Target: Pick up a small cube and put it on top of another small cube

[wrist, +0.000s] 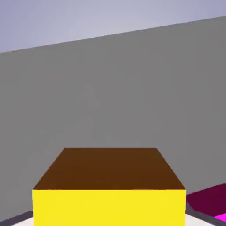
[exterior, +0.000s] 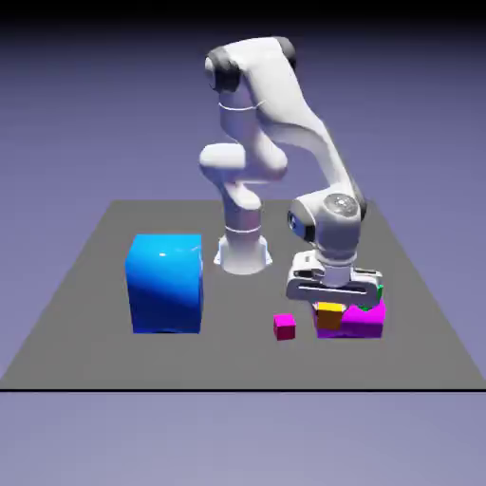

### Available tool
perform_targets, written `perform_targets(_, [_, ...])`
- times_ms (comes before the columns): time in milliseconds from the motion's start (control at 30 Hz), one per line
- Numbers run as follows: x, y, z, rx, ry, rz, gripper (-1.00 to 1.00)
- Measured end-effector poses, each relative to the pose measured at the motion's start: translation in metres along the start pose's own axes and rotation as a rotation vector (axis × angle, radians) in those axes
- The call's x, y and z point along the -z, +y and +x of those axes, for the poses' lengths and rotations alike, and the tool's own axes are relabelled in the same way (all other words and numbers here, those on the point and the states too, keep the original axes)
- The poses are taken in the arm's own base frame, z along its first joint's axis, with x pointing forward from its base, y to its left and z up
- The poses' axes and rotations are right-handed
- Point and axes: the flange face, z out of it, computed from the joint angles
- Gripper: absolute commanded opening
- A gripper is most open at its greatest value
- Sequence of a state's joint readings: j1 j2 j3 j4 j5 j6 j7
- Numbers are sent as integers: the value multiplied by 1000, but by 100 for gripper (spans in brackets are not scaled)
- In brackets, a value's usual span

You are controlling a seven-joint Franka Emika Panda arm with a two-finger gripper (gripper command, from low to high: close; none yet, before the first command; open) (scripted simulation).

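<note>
A small yellow cube with a brown side sits between the fingers of my gripper, low over the table at the exterior view's right. In the hand view the yellow cube fills the bottom edge and hides most of the gripper, which is shut on it. A small magenta cube rests on the table a little to the exterior view's left of the yellow one. Both fingertips are largely hidden.
A larger magenta block lies right beside the held cube, with a bit of green behind it; the small magenta cube's edge shows in the hand view. A big blue cube stands at the exterior view's left. Grey table.
</note>
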State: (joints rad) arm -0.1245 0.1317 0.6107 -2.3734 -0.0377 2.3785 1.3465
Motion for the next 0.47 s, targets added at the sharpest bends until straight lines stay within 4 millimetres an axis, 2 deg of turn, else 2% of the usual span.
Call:
perform_targets(67, [26,-4,-40,97,7,-7,-100])
perform_targets(200, [72,2,-100,243,7,-16,-100])
perform_targets(233, [72,2,-96,235,6,-16,-100])
perform_targets(367, [9,1,-95,236,8,-17,-100])
perform_targets(400, [2,1,-95,237,7,-16,100])
perform_targets(467, [2,1,-95,237,9,-17,100])
